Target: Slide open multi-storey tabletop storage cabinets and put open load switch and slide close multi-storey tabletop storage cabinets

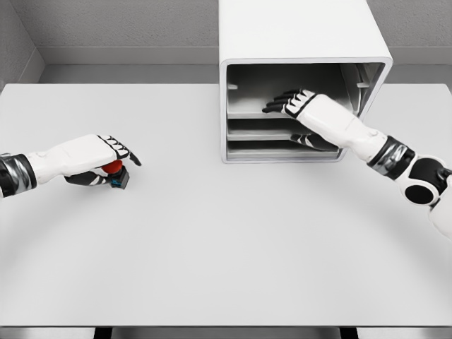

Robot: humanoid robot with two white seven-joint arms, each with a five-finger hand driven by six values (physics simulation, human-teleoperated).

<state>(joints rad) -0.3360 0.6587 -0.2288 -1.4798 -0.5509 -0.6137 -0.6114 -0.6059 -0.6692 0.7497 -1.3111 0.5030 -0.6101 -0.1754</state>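
Observation:
A white multi-storey storage cabinet (304, 42) stands at the back of the table, right of centre, its front open onto several grey shelves. My right hand (286, 103) reaches into the top compartment, fingers spread flat over the upper shelf's front edge, holding nothing. At the left of the table my left hand (113, 166) lies low on the surface, its fingers curled around the load switch (115, 171), a small dark block with a red knob and a bit of blue at its side. The switch touches the tabletop.
The pale grey table (226, 240) spans the whole view, with its front edge at the bottom. A grey wall runs behind the cabinet. My right forearm (395, 159) crosses the table's right side toward the cabinet.

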